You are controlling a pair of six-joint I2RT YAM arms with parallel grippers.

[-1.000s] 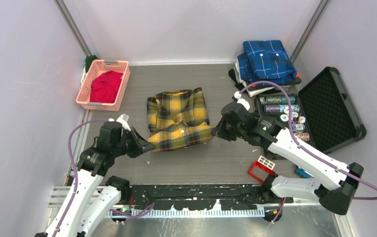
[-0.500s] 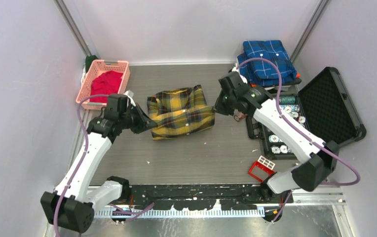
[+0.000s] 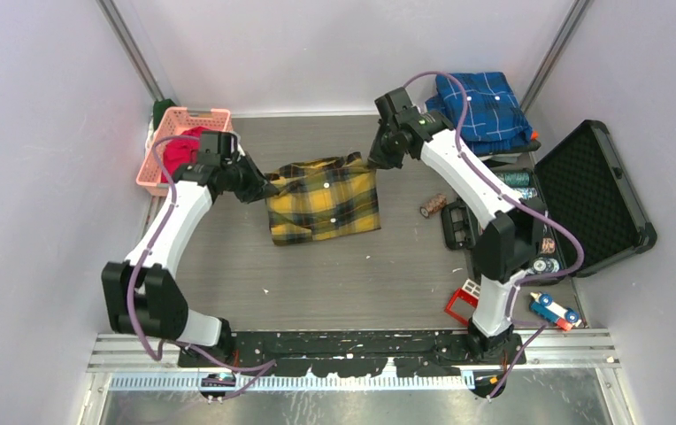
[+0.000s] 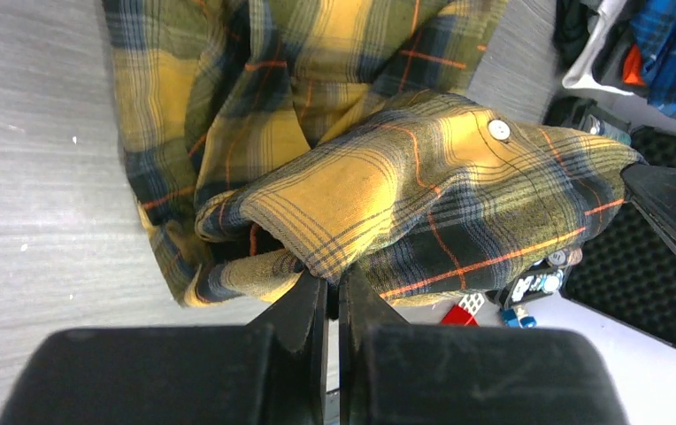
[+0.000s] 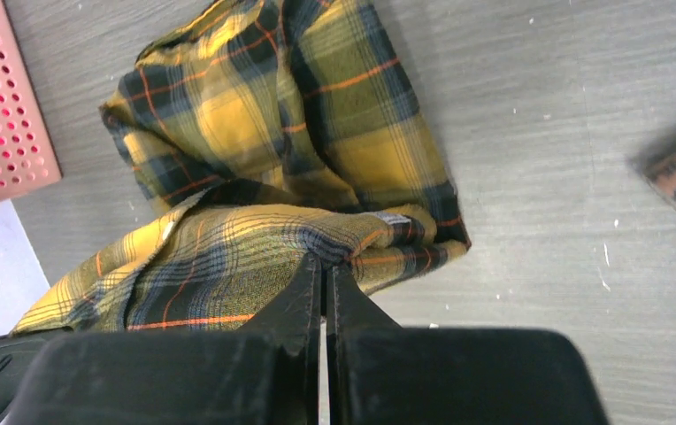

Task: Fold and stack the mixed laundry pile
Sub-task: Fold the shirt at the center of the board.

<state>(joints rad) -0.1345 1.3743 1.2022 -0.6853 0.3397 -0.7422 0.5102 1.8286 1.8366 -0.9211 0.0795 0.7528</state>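
The yellow-and-black plaid shirt (image 3: 324,201) lies mid-table, its near half folded up over the far half. My left gripper (image 3: 265,187) is shut on the shirt's left corner; in the left wrist view the jaws pinch the plaid cloth (image 4: 387,212) at its hem. My right gripper (image 3: 372,161) is shut on the shirt's right corner, seen as plaid cloth (image 5: 255,248) held in closed jaws. Both held corners are in the air, still short of the shirt's far edge. The red T-shirt (image 3: 181,149) lies bunched in the pink basket, partly hidden behind my left arm.
The pink lattice basket (image 3: 160,176) stands at the far left. A folded blue plaid shirt (image 3: 483,108) lies at the far right. An open black case (image 3: 595,190) with small items stands at the right. A brown spool (image 3: 431,206) lies beside it. A red frame (image 3: 468,299) and a toy car (image 3: 555,310) lie at the near right.
Both grippers have carried the shirt's near corners away from me toward the far edge, folding the shirt in half. Both arms are now stretched out far.
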